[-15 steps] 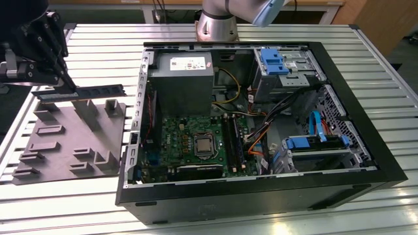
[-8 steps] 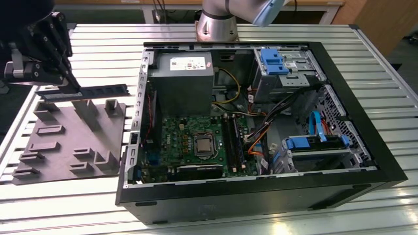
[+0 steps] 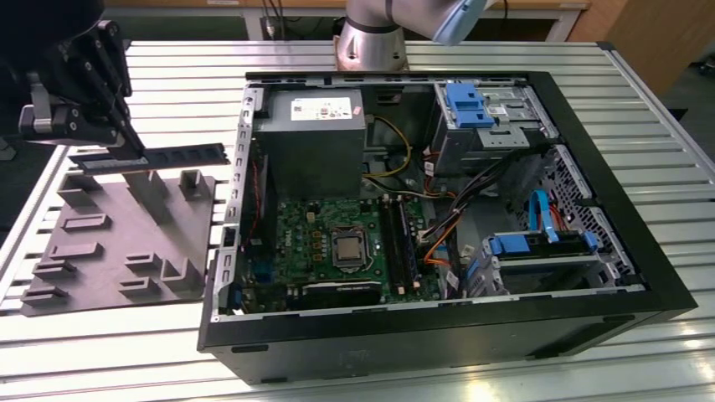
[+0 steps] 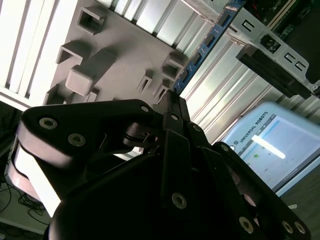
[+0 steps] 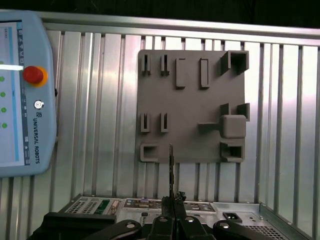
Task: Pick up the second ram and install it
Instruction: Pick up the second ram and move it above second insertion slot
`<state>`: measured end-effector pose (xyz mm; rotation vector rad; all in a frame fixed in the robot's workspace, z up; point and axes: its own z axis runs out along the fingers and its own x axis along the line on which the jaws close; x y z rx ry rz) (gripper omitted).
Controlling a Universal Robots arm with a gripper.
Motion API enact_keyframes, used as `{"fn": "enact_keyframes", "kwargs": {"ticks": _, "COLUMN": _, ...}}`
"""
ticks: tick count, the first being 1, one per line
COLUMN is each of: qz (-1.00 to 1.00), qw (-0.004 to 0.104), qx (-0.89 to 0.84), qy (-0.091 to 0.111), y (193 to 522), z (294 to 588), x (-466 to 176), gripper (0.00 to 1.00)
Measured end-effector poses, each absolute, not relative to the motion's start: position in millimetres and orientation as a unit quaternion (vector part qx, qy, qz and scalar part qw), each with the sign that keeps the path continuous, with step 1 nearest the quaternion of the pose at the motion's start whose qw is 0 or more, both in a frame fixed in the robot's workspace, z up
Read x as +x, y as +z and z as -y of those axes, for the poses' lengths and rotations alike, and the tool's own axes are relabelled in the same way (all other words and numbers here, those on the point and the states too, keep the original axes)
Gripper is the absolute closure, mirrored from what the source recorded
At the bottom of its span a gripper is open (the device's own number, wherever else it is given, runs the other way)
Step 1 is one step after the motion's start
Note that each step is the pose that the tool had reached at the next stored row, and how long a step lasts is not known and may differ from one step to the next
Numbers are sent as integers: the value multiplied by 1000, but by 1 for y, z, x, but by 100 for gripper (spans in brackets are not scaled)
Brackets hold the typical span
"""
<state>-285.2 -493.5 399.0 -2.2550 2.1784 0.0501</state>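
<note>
The black hand [image 3: 127, 153] is gripping the second ram [image 3: 184, 154], a thin flat dark blue-green memory stick. It is holding the stick level over the grey moulded plastic tray [image 3: 112, 251] (beside the open black computer case [image 3: 447, 335]) on the ribbed metal counter [image 3: 167, 75].

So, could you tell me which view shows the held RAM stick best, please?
The exterior view: the second ram appears lengthwise, clamped in the tool. The first wrist view shows it edge-on; the second wrist view, foreshortened.
</note>
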Motion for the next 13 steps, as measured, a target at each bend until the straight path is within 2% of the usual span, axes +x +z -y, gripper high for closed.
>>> {"fn": "enact_keyframes", "kwargs": {"ticks": 13, "qz": -695, "qw": 3, "qx": -719, "qy": 16, "y": 399, "z": 493, "x": -274, "gripper": 89}}
